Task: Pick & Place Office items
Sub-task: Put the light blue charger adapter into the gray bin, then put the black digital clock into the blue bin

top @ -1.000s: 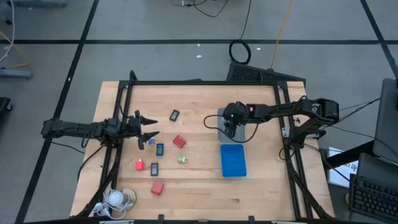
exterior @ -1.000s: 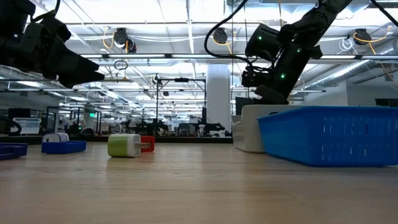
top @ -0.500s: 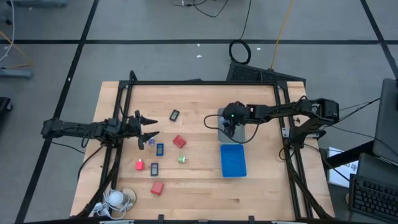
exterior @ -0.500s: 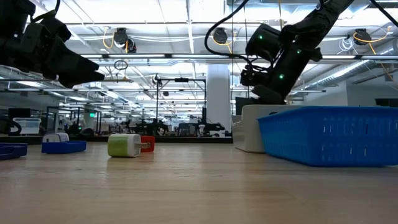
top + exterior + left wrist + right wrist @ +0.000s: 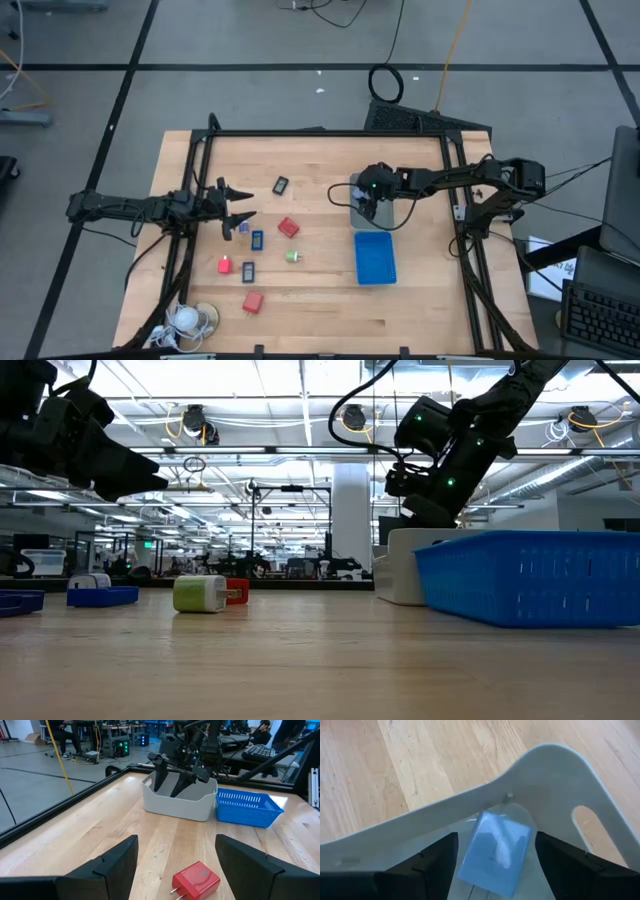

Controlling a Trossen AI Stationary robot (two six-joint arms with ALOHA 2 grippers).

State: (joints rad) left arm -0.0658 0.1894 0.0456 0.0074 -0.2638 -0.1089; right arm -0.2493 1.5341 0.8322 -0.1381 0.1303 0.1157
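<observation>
My right gripper hangs open over the clear tray, fingers slanting down into it. A light-blue cube lies on the tray's floor between the two fingers, apart from both. My left gripper waits open and level near the table's left edge. Scattered on the wood in front of it are the other office items: red blocks, dark blue-and-black pieces and a green bit. One red block lies just ahead of the left fingers.
A blue tray stands right against the clear tray's near side. A white coiled-cord thing sits at the near left corner. A black frame runs along the table's edges.
</observation>
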